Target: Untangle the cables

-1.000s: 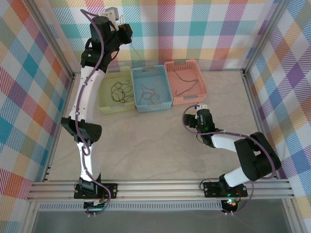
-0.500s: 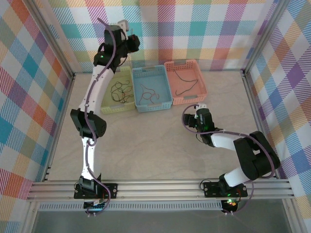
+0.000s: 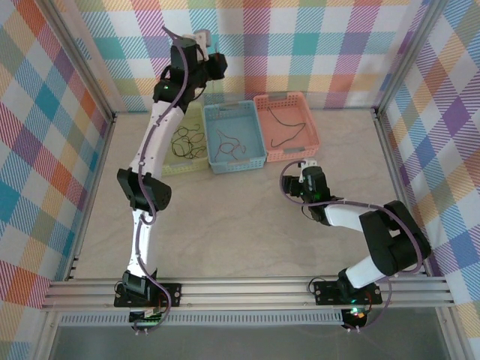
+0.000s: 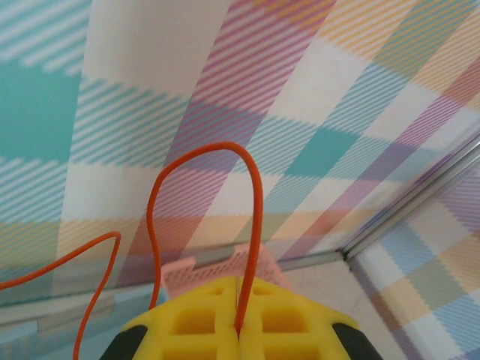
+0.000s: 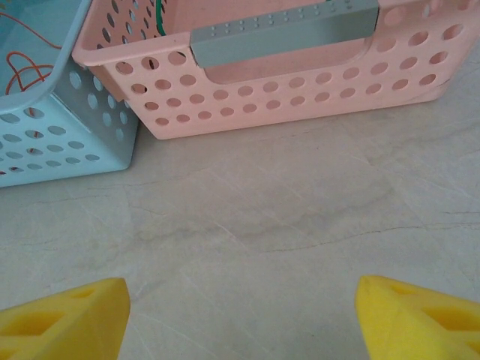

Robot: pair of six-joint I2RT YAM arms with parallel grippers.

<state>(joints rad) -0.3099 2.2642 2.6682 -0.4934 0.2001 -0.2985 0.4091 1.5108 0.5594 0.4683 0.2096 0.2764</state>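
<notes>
Locate the left claw [image 3: 214, 64] high over the far end of the counter [image 3: 225, 217], with the arm stretched long and steep toward the back wall. Note its yellow fingers [image 4: 154, 330] clenched on one orange cable [image 4: 251, 180], which loops above the pads. Judged purpose: lowering that strand toward the blue basket. Find the other cables [image 3: 229, 145] lying in the blue basket [image 3: 259, 139] and its neighbours. Note the right claw [image 5: 240, 315] released, low over bare counter before the pink basket [image 5: 300, 90], with the arm folded, apparently on standby.
</notes>
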